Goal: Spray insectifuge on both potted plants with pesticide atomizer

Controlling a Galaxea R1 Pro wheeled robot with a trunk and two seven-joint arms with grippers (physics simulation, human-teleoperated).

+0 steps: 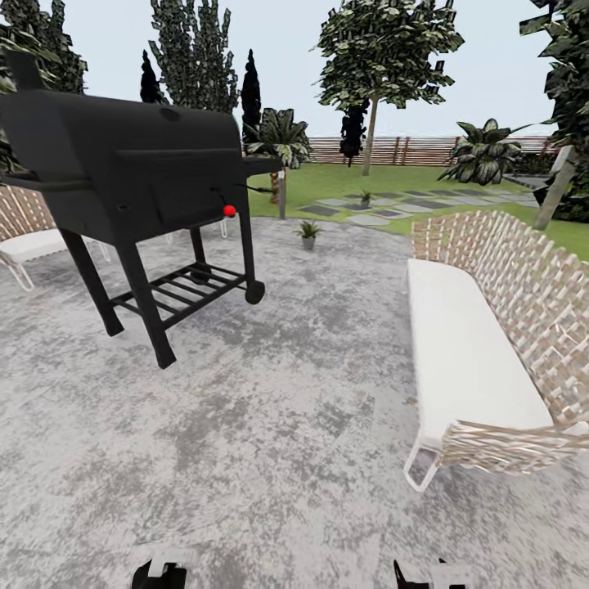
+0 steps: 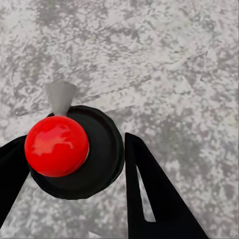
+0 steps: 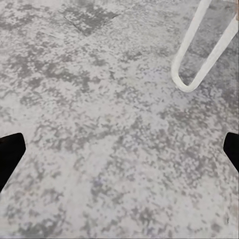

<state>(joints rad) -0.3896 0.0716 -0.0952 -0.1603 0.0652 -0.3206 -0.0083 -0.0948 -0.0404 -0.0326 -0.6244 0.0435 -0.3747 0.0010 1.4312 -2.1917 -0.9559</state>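
1. Green rosette in a pale pot (image 1: 308, 234) sits at the patio's (image 1: 270, 425) far edge, just past the grill (image 1: 135, 172); 2nd potted plant (image 1: 365, 197) further off among the stepping stones (image 1: 372, 209) on the lawn (image 1: 352, 180).
2. Atomizer: held in the left gripper.
3. Left gripper (image 2: 74, 169): black fingers (image 2: 154, 194) closed on the atomizer; its red ball (image 2: 56, 146) and black disc (image 2: 102, 154) sit between them, over grey patio.
4. Right gripper (image 3: 119, 149): fingertips at opposite frame edges, wide apart, empty; white sofa leg (image 3: 201, 50) ahead.
5. Wicker sofa (image 1: 491, 343) w/ white cushion at right; fence (image 1: 409, 150) & trees (image 1: 384, 49) behind.
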